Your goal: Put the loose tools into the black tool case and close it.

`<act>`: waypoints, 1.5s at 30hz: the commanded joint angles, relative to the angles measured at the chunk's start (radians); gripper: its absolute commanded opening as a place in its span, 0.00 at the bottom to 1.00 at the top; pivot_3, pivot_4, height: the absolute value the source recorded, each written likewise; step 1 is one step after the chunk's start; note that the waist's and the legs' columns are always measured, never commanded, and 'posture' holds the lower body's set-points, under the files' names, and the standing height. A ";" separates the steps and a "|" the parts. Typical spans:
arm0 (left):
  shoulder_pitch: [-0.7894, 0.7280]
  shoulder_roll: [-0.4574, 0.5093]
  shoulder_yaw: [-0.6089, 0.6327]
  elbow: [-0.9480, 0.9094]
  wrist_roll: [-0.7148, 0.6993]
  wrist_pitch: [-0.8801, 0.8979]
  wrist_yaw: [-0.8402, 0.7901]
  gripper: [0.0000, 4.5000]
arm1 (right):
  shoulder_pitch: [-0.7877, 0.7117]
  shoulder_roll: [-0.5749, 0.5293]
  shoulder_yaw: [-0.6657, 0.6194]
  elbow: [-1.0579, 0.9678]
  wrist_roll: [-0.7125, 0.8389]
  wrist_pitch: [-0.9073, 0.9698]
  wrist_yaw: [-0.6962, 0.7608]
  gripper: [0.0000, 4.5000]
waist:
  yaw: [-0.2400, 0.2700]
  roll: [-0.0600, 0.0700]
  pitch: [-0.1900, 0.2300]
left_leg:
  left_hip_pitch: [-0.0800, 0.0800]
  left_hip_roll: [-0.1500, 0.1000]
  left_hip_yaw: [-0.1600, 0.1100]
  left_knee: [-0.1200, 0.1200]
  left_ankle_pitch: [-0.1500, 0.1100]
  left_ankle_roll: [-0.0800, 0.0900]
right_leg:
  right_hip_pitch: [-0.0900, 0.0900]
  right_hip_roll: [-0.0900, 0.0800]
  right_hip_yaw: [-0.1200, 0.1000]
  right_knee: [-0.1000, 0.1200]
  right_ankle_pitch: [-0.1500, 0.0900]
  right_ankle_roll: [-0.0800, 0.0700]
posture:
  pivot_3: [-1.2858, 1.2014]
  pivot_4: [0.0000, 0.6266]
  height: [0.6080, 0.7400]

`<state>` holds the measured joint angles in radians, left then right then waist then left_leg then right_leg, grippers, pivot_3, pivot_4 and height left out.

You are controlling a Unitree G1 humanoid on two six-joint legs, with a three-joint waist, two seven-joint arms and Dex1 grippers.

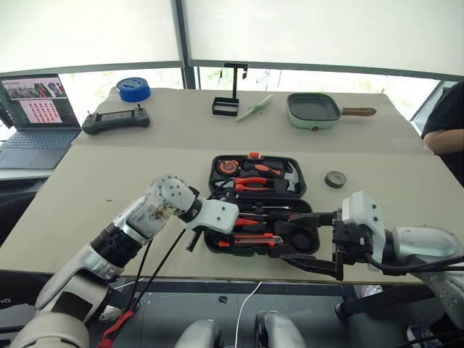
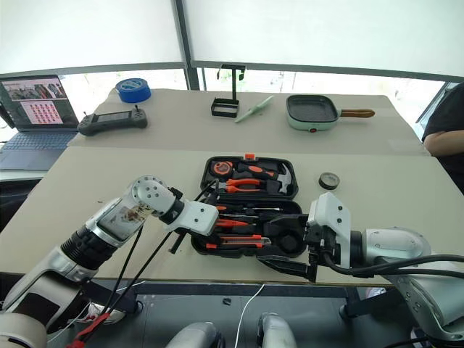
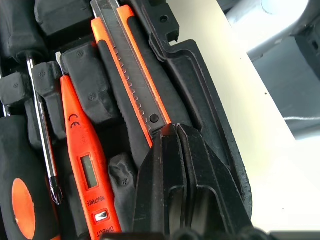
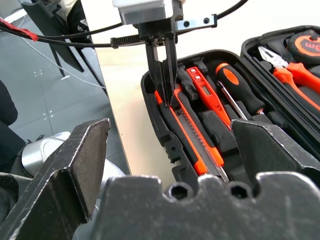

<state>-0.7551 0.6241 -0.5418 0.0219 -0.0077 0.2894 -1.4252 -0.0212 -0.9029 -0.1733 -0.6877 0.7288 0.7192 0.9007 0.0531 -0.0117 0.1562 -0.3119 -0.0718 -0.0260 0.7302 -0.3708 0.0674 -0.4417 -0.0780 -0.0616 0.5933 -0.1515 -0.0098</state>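
Head views: black tool case [image 1: 254, 206] lay open near the front edge of the table [image 1: 87, 196], far half holding tape measure [image 1: 229, 167], pliers [image 1: 254, 183] and hammer [image 1: 290, 176], near half holding the orange-black tools. Small black tape roll [image 1: 335, 179] sat loose on the table, to the right of the case and apart from it. Left gripper [image 2: 175, 243] reached in at the case's near-left corner; right gripper [image 1: 313, 243] hovered by the near-right corner with its two fingers spread wide, holding nothing. Laptop [image 1: 36, 116], black handheld controller [image 1: 116, 119], blue tape roll [image 1: 133, 88], a black stand [image 1: 229, 93] and a green pan [image 1: 313, 110] lay further back. Left wrist view: black fingers [image 3: 172, 180] were pressed together, tips on the end of the utility knife [image 3: 127, 65] lying in its slot; tester screwdriver [image 3: 86, 165] and a screwdriver [image 3: 42, 135] sat in slots beside it. Right wrist view: left gripper's closed fingers [image 4: 165, 70] stood on the knife's end at the case rim; nothing gripped between them.
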 commanded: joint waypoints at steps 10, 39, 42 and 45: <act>-0.021 0.075 0.527 -0.143 -0.526 0.487 0.029 0.65 | -0.052 -0.119 -0.186 0.289 -0.102 -0.037 0.017 1.00 | -0.044 0.000 0.001 | -0.014 -0.001 0.001 0.002 0.001 -0.004 | -0.018 0.001 -0.003 0.001 0.005 -0.007 | 0.52 0.24 1.00; 0.180 0.199 0.634 -0.437 -0.644 0.468 0.282 1.00 | -1.136 0.278 0.500 1.882 -0.932 -0.665 0.003 0.61 | -0.077 0.002 0.005 | -0.009 0.000 0.002 -0.003 0.006 -0.013 | -0.018 0.001 0.002 0.002 0.006 -0.014 | 0.52 0.24 1.00; 0.184 0.207 0.624 -0.433 -0.635 0.448 0.276 1.00 | -1.135 0.279 0.480 1.894 -0.935 -0.688 -0.007 0.40 | -0.079 0.002 0.005 | -0.009 -0.001 0.002 -0.003 0.006 -0.013 | -0.018 0.001 0.002 0.002 0.006 -0.014 | 0.52 0.24 1.00; 0.182 0.207 0.613 -0.429 -0.633 0.438 0.276 1.00 | -1.132 0.279 0.465 1.898 -0.933 -0.702 -0.022 0.17 | -0.079 0.002 0.005 | -0.009 -0.001 0.002 -0.003 0.006 -0.014 | -0.018 0.001 0.001 0.002 0.006 -0.014 | 0.52 0.24 1.00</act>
<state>-0.5588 0.8203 0.0623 -0.3966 -0.6333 0.7511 -1.1490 -1.1380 -0.6147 0.3211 1.2147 -0.2044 0.0414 0.8936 -0.0261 -0.0095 0.1614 -0.3209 -0.0723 -0.0241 0.7270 -0.3647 0.0535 -0.4597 -0.0771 -0.0605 0.5952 -0.1452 -0.0238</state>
